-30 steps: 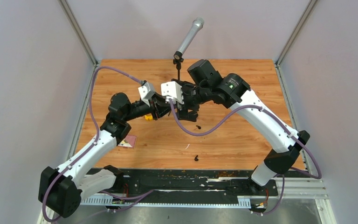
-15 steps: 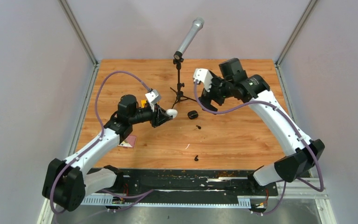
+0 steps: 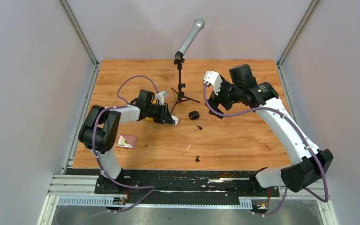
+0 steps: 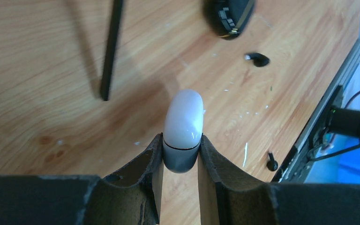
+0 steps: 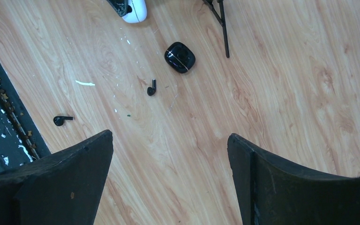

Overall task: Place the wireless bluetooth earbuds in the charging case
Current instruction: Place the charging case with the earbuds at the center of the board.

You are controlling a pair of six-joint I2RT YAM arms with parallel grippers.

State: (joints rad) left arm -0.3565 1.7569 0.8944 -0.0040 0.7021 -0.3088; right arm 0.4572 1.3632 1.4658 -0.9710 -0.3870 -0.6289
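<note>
Two arms reach over a wooden table (image 3: 243, 140): the left arm (image 3: 103, 126) folds in from the left, and the right arm (image 3: 281, 126) stretches toward the far right. A microphone stand (image 3: 180, 89) rises at the far middle. The right gripper (image 5: 168, 140) hangs above the wood with its jaws spread wide and nothing between them. The left gripper (image 4: 180, 140) sits low, left of centre, its jaws pinching the lower end of a white charging case (image 4: 183, 115). A small card (image 3: 127, 141) lies near the left edge. A black charging case (image 5: 179, 57) rests at centre, closed. One black earbud (image 5: 152, 88) lies just nearside of it. Another black earbud (image 5: 62, 120) lies close to the near edge.
</note>
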